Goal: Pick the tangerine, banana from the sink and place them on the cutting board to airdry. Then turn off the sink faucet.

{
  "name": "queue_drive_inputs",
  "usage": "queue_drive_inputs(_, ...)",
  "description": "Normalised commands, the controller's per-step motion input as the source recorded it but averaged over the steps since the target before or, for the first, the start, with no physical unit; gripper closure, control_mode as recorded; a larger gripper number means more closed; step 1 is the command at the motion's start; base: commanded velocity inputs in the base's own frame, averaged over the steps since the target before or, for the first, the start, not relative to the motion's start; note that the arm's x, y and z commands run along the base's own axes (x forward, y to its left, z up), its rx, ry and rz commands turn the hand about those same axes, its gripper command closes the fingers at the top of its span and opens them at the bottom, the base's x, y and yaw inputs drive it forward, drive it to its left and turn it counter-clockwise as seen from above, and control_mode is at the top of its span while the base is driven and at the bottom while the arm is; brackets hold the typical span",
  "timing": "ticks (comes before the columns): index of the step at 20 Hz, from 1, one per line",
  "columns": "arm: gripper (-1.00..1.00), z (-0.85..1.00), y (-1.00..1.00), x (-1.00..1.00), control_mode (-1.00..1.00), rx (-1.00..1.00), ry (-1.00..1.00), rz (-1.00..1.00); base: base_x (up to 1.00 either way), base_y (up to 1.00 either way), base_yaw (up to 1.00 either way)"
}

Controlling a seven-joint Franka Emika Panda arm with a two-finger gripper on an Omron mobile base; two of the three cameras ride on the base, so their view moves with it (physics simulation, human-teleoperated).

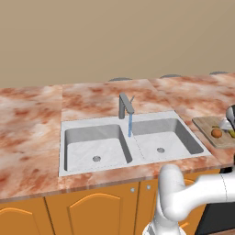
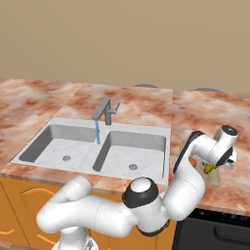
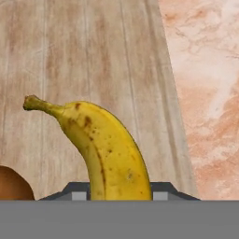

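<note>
Banana (image 3: 109, 149) clamped between gripper (image 3: 120, 193) jaws above cutting board (image 3: 93, 56), tangerine (image 1: 216, 133) resting on board, water running from sink faucet (image 1: 125, 105).

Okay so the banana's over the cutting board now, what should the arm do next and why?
Probably open the gripper and let go: the banana it grips sits over the cutting board, beside the tangerine. After that, the faucet, because water runs into the sink.
</note>
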Motion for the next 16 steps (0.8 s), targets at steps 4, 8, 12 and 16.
queue_drive_inputs(4,1.0,-0.21,-0.13,0.12,-1.0,0.02,0.03,0.0,0.0,0.0,0.0)
queue_drive_inputs(8,1.0,-0.23,-0.13,0.12,-1.0,0.03,0.03,0.0,0.0,0.0,0.0)
queue_drive_inputs(12,1.0,-0.24,-0.1,0.13,-1.0,0.03,0.05,0.0,0.0,0.0,0.0)
queue_drive_inputs(16,-1.0,-0.24,0.0,0.03,-1.0,0.01,0.05,0.0,0.0,0.0,0.0)
